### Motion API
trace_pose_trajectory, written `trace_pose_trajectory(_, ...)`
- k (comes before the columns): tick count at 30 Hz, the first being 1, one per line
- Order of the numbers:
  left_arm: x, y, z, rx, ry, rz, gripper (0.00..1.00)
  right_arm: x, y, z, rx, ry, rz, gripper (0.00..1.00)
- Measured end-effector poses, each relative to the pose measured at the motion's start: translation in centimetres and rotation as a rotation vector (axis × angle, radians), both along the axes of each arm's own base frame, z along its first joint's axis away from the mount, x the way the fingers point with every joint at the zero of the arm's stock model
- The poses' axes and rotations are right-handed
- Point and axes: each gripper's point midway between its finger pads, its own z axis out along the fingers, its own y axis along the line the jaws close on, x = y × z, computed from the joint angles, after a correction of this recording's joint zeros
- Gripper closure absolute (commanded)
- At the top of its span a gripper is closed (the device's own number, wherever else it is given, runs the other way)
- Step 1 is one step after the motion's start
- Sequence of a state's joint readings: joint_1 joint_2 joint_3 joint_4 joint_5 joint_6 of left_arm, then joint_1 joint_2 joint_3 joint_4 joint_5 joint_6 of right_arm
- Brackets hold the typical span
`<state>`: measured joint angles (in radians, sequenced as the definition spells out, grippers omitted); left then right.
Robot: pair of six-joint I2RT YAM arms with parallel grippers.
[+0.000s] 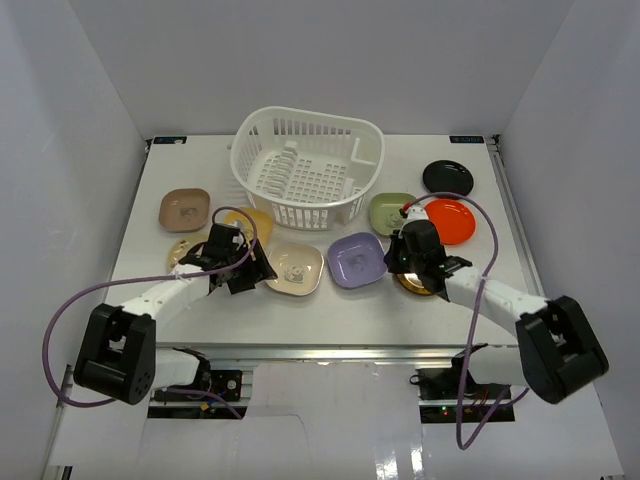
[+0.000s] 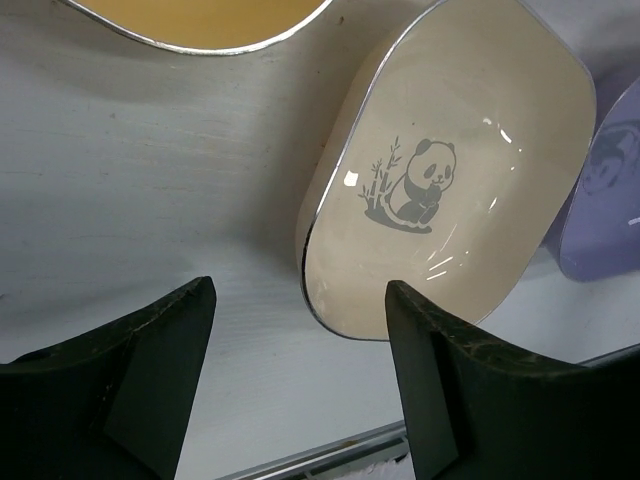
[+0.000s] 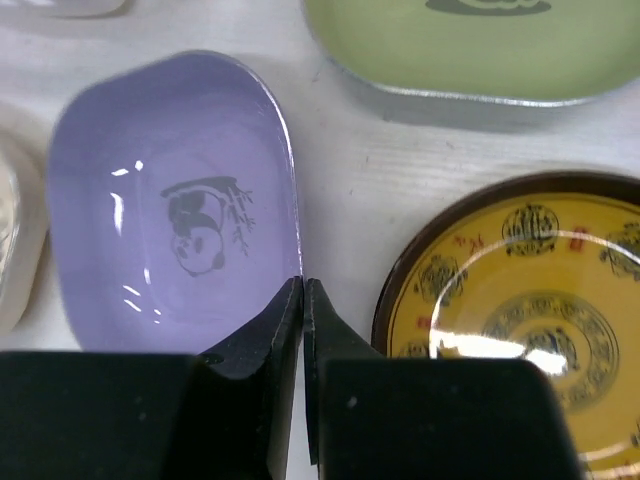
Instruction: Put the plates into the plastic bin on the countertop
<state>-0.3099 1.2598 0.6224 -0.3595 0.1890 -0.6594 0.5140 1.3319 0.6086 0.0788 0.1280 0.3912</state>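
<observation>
Currently, the left gripper (image 2: 300, 300) is held wide open with nothing between the jaws. The cream plate (image 2: 450, 170) lies just past the tips at 1 o'clock, its near rim in line with the gap. The yellow plate (image 2: 200, 15) is seen at 12 o'clock, apart from it.

The right gripper (image 3: 303, 290) is closed, fingers pressed together and the lavender plate's rim seen between them. Its tips are moving at the 4 o'clock rim of the lavender plate (image 3: 170, 200); a firm grip cannot be confirmed. The patterned gold plate (image 3: 520, 300) sits just beside at 3 o'clock, the green plate (image 3: 470, 50) at 1 o'clock.

From above, the plastic bin (image 1: 310, 125) is placed at 12 o'clock on the countertop (image 1: 330, 310). No coloured plate is seen inside; the plates are spread around its near side.

Risks, as judged:
- The cream rim stands raised above the surface, so a finger could push against it and the plate get shoved into the lavender one just beside.
- The closed right tips could nudge the lavender plate sideways.
- A thin rim pinch could slip while the plate is carried over the bin wall.
</observation>
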Motion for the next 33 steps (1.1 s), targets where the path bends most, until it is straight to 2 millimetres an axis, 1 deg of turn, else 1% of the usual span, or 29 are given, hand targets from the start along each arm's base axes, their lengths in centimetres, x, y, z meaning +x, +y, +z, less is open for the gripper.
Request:
trace_pose_trajectory(3,0.1,-0.2,-0.7,0.020,0.013,-0.004,0.25,-2.5,-0.3,2.2,0.023,-0.034,0.038,0.92)
trace_pose_trajectory(6,0.3,-0.2,-1.3,0.035,0.020,0.005,0.31,-4.4,-0.2,5.4,0.078,-0.091,0.082,0.92)
trace_pose_trajectory(8,0.5,-0.2,-1.5,0.045,0.020,0.013,0.35,-5.1,0.1,7.6,0.121,-0.136,0.108,0.92)
trace_pose_trajectory(10,0.9,-0.2,-1.6,0.057,0.018,0.023,0.42,-5.3,0.6,10.4,0.159,-0.170,0.134,0.92)
trace_pose_trajectory(13,1.5,-0.4,-1.8,0.070,0.010,0.030,0.59,-4.2,2.1,15.3,0.215,-0.237,0.171,0.92)
trace_pose_trajectory(14,1.6,-0.5,-1.8,0.071,0.007,0.033,0.72,-3.6,2.7,17.1,0.238,-0.267,0.184,0.92)
trace_pose_trajectory(15,1.7,-0.5,-1.8,0.072,0.005,0.034,0.80,-3.0,3.3,18.9,0.259,-0.298,0.193,0.92)
trace_pose_trajectory(16,1.7,-0.5,-1.8,0.073,0.005,0.038,0.86,-2.4,3.7,20.3,0.274,-0.322,0.199,0.92)
trace_pose_trajectory(17,1.7,-0.6,-1.8,0.077,0.000,0.035,0.96,-1.6,4.3,21.8,0.290,-0.349,0.203,0.92)
trace_pose_trajectory(18,1.8,-0.5,-1.8,0.080,-0.002,0.038,1.00,-0.9,4.8,23.1,0.304,-0.375,0.207,0.92)
trace_pose_trajectory(20,1.8,-0.5,-1.8,0.086,-0.007,0.035,1.00,1.3,6.2,25.4,0.320,-0.409,0.208,0.92)
trace_pose_trajectory(21,1.8,-0.5,-1.8,0.087,-0.009,0.034,1.00,2.7,7.0,26.4,0.328,-0.430,0.209,0.92)
trace_pose_trajectory(22,1.7,-0.5,-1.7,0.088,-0.011,0.033,1.00,4.1,7.7,26.8,0.325,-0.436,0.207,0.92)
trace_pose_trajectory(24,1.5,-0.3,-1.4,0.088,-0.019,0.032,1.00,7.6,9.5,27.7,0.313,-0.457,0.201,0.92)
trace_pose_trajectory(25,1.3,-0.3,-1.2,0.086,-0.022,0.032,1.00,9.3,10.3,27.5,0.306,-0.456,0.198,0.92)
trace_pose_trajectory(26,1.2,-0.3,-0.8,0.084,-0.030,0.028,1.00,11.5,11.1,27.1,0.290,-0.457,0.191,0.92)
trace_pose_trajectory(28,0.8,-0.3,0.5,0.070,-0.055,0.015,1.00,15.2,12.5,25.2,0.251,-0.440,0.174,0.92)
trace_pose_trajectory(29,0.6,-0.4,1.3,0.060,-0.074,0.006,1.00,16.9,13.0,23.7,0.221,-0.423,0.168,0.92)
trace_pose_trajectory(30,0.2,-0.4,2.1,0.053,-0.087,-0.006,1.00,18.3,13.6,22.3,0.197,-0.407,0.162,0.92)
trace_pose_trajectory(31,0.2,-0.5,3.3,0.040,-0.120,-0.012,1.00,19.7,13.9,20.6,0.167,-0.390,0.157,0.92)
trace_pose_trajectory(33,0.1,-0.5,5.6,0.033,-0.164,-0.028,1.00,21.5,14.4,17.1,0.104,-0.336,0.157,0.92)
